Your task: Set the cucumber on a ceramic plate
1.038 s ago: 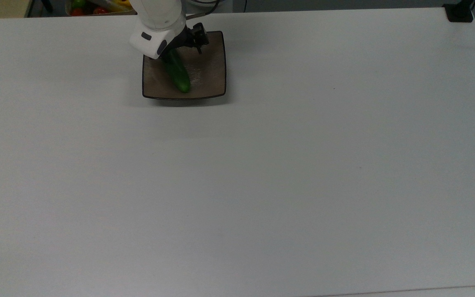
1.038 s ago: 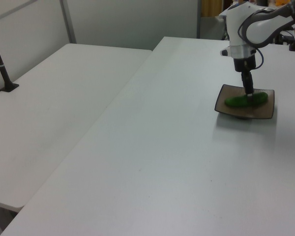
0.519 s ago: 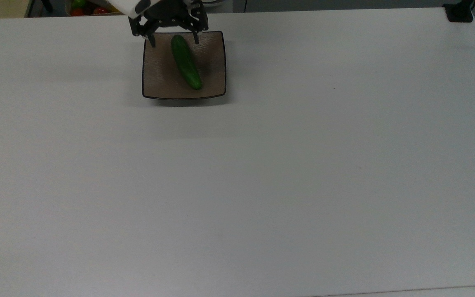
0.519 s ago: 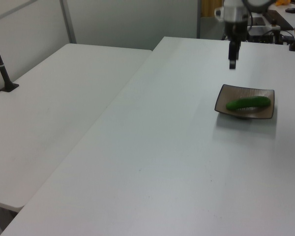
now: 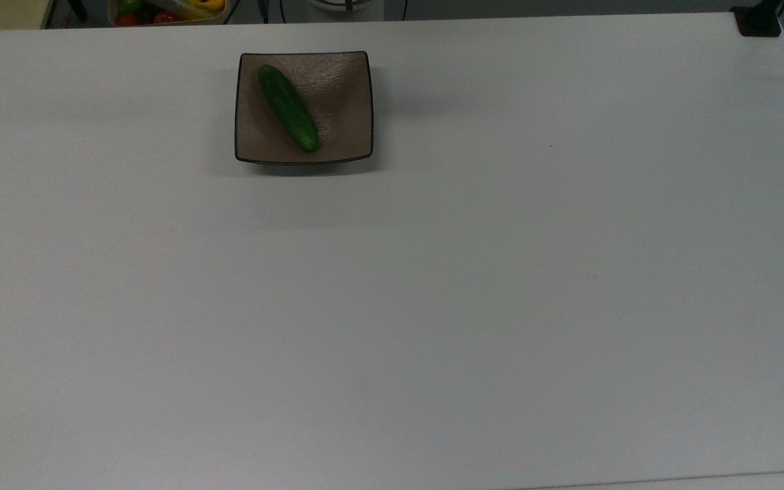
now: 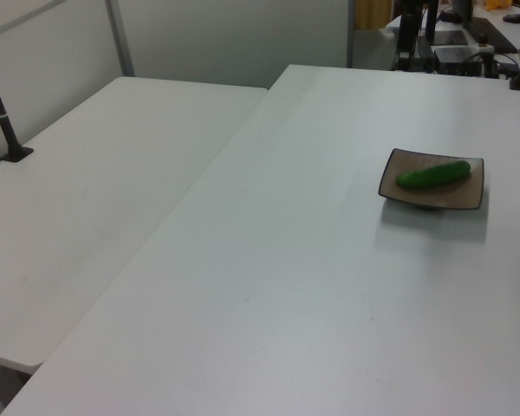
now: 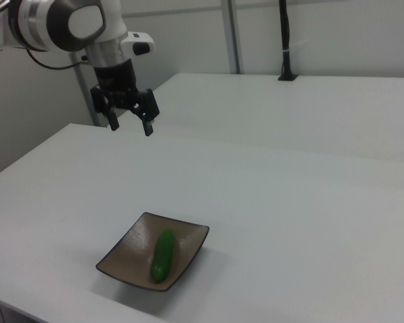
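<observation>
The dark green cucumber (image 5: 288, 107) lies diagonally on the square brownish-tan plate (image 5: 343, 102) at the far side of the white table, toward the top view's left. Both are also visible in the left view, the cucumber (image 6: 432, 175) resting on the plate (image 6: 394, 178). In the right view my gripper (image 7: 130, 126) hangs open and holds nothing. It is high above the table, well up and to the right view's left of the cucumber (image 7: 163, 254) and the plate (image 7: 124, 254).
A bin of coloured vegetables (image 5: 160, 9) sits just past the table's far edge, behind the plate. A black clamp (image 5: 758, 20) grips the far right corner. A second white table (image 6: 87, 173) with a black post (image 6: 2, 113) adjoins.
The gripper let go of the cucumber, rose and drew back out of the top view. The cucumber shifted a little on the plate and now lies free.
</observation>
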